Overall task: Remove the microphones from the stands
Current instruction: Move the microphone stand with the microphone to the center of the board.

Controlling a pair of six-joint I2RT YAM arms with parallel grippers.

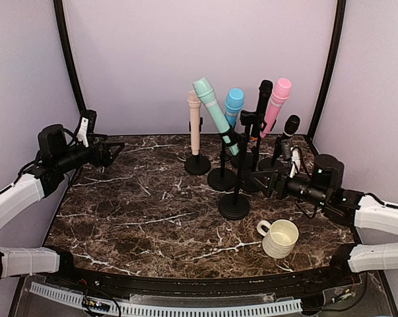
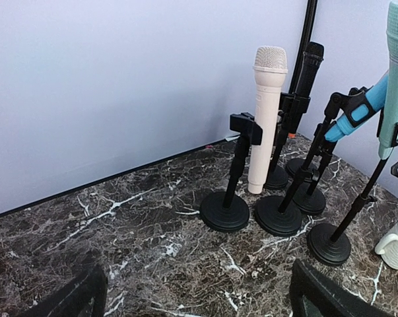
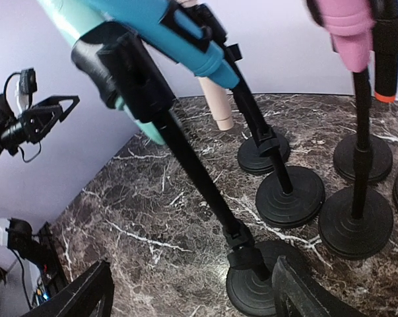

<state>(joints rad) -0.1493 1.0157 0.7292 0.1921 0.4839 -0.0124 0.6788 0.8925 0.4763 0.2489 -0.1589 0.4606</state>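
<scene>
While clipped in stand [image 3: 197,173], mint microphone [image 1: 210,105] tilts head up-left; right gripper [image 3: 192,267] spread, apparently near pole; left gripper [image 2: 197,271] spread.

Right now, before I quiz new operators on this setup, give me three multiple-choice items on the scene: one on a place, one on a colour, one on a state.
1. Where does the cream ceramic mug stand on the dark marble table?
A. near right
B. far left corner
C. in the middle of the far edge

2. What colour is the leftmost microphone in the top view?
A. blue
B. pale peach
C. black

3. How is the left claw?
A. shut on a microphone
B. shut on the mug
C. open and empty

Answers:
1 A, it sits at the near right of the top view.
2 B, the upright one left of all the others is pale peach.
3 C, it gapes wide at the table's left side with nothing in it.
</scene>
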